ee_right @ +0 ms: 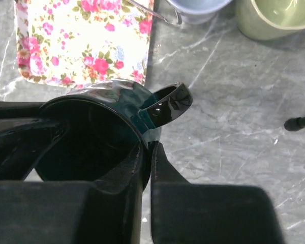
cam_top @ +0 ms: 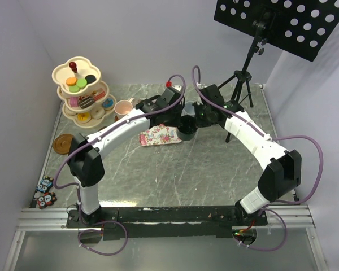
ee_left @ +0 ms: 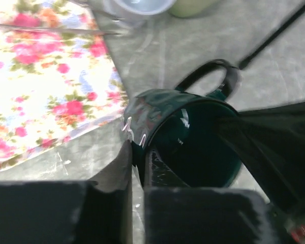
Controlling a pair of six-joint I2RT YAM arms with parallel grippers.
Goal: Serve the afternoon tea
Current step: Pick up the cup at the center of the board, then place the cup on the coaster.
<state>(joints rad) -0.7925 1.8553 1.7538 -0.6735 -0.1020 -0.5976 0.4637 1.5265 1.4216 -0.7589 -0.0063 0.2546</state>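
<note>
My left claw point(ee_left: 136, 163) and right claw point(ee_right: 148, 158) both pinch the dark green mug point(ee_left: 193, 145) (handover, I judge); one must release.

We see the left gripper point(ee_left: 137, 152) pinching the near rim of the dark green mug point(ee_left: 157, 114), one finger inside and one outside. The floral tray point(ee_left: 46, 76) lies just beside the mug on the grey marbled table point(ee_left: 274, 76). At the top edge sit the light blue mug point(ee_left: 140, 6) and the light green mug point(ee_left: 193, 5).
</note>
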